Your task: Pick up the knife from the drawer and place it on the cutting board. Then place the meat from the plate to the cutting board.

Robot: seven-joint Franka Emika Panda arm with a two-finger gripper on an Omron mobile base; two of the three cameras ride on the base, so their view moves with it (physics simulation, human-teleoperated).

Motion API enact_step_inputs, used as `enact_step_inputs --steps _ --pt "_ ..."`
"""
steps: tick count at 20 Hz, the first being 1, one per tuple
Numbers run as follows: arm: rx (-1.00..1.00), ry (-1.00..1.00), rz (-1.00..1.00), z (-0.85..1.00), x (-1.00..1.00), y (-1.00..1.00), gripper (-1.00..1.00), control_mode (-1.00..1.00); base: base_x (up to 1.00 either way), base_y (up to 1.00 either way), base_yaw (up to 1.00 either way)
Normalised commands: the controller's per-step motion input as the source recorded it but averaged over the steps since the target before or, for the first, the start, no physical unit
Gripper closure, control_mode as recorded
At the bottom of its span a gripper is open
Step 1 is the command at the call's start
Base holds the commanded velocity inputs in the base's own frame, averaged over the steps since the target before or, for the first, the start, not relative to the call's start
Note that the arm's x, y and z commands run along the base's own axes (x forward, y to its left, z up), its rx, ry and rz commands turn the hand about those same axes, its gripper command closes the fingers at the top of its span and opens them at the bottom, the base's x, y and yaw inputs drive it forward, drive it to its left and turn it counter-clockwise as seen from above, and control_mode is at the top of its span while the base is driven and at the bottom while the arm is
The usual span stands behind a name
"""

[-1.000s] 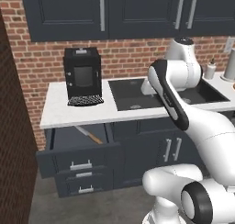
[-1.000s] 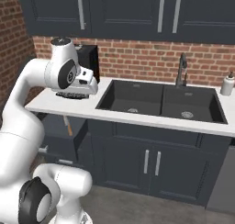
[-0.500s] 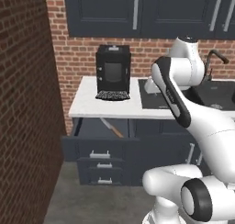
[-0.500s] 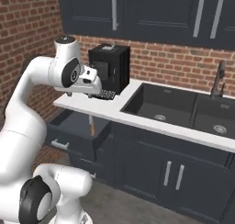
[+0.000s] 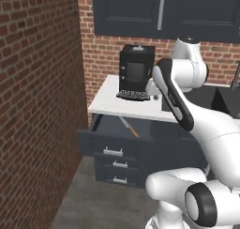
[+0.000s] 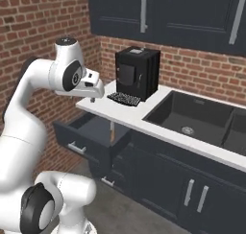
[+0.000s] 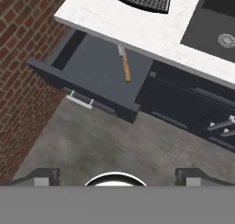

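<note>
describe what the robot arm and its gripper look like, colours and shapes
The arm is made of glossy white, rounded, tube-like segments, with dark grey to black bands and round caps at the joints. The same white shell shows on the arm in the left base view, with a black strip along one link. The gripper is a small white block with two short dark fingers. No cables are visible.

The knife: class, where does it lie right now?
The knife lies in the open drawer, near its right side, just under the white counter's edge.
</note>
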Motion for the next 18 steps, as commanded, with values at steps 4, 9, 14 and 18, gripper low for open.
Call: enact_step_inputs --steps 4,9,14,18 --pt "0.0 0.0 0.0 0.0 0.0 0.0 -1.0 1.0 0.0 -0.47 0.28" --pt "0.0 0.0 0.0 0.0 0.0 0.0 -1.0 1.0 0.0 -0.48 0.31" --pt "0.0 0.0 0.0 0.0 0.0 0.0 -1.0 1.0 0.05 -0.56 0.3" --pt "0.0 0.0 0.0 0.0 0.0 0.0 -1.0 1.0 0.3 -0.6 0.22"
